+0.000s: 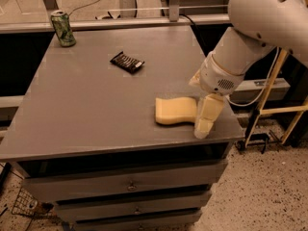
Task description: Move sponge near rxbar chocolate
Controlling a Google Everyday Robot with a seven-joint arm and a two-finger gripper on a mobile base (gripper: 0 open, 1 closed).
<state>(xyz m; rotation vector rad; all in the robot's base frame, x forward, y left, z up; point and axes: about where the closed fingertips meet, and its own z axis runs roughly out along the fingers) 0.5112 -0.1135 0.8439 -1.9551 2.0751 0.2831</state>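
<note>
The pale yellow sponge [176, 110] lies flat on the grey table [91, 100] near its front right corner. The rxbar chocolate [127, 62], a small black wrapped bar, lies farther back toward the table's middle, well apart from the sponge. My gripper [206, 118] hangs from the white arm at the sponge's right end, with its cream fingers pointing down over the table's right front edge, right against the sponge.
A green drink can [63, 28] stands at the table's back left corner. Drawers [130, 184] sit below the tabletop. A wooden frame [276, 107] stands on the speckled floor to the right. A rail and cables run behind the table.
</note>
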